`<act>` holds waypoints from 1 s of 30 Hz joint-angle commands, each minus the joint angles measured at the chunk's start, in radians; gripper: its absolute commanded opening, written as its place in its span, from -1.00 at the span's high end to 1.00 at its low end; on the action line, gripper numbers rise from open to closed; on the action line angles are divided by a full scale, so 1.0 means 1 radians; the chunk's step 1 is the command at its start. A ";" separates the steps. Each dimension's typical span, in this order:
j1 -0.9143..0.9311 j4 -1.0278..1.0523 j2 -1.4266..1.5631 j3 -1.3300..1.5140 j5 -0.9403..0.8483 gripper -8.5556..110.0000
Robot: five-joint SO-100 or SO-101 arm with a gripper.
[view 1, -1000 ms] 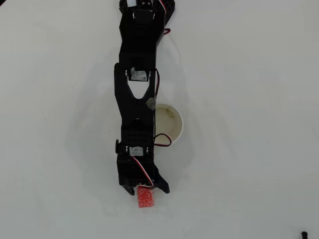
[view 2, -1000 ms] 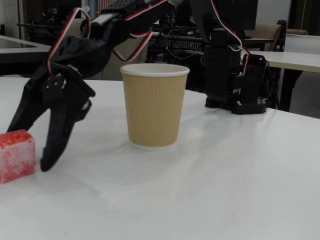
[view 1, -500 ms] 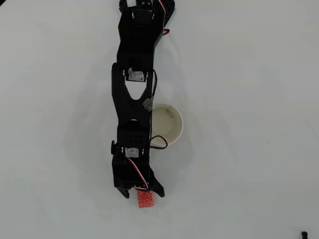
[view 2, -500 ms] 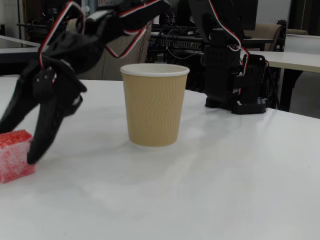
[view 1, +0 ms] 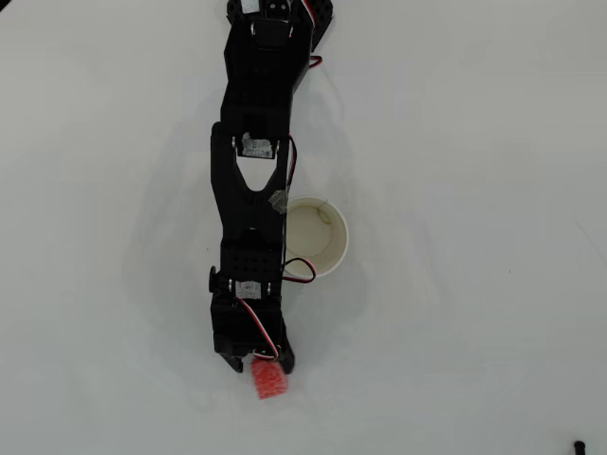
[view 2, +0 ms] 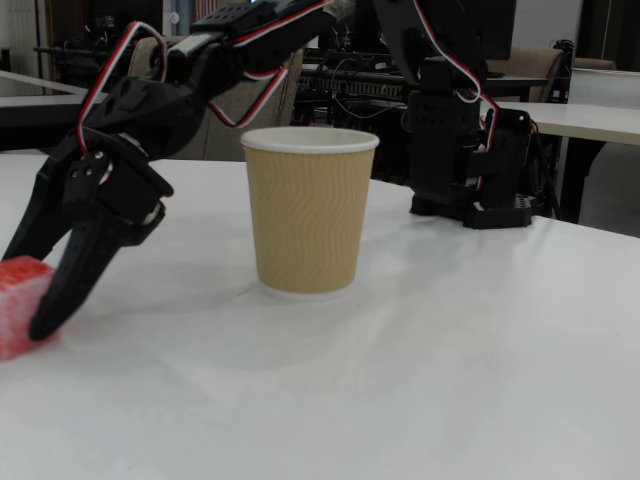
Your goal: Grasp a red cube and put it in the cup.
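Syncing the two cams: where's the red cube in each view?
Overhead view: red cube sits low and left of centre, at the gripper tips, below the cup.
Fixed view: red cube is at the far left edge, partly cut off, with a gripper finger in front of it.
Shared landmark: the cup, standing upright on the white table.

Cup partly under arm in overhead view, not touching the gripper; table open elsewhere.
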 commanded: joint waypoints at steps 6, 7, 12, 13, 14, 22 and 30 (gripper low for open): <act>0.006 0.012 0.074 -0.098 0.025 0.63; 0.005 0.021 0.084 -0.097 0.031 0.63; -0.009 0.051 0.173 -0.057 0.057 0.63; -0.012 0.051 0.192 -0.044 0.058 0.63; -0.015 0.051 0.212 -0.031 0.060 0.63; -0.038 0.072 0.348 0.026 0.091 0.63; -0.044 0.072 0.491 0.149 0.091 0.63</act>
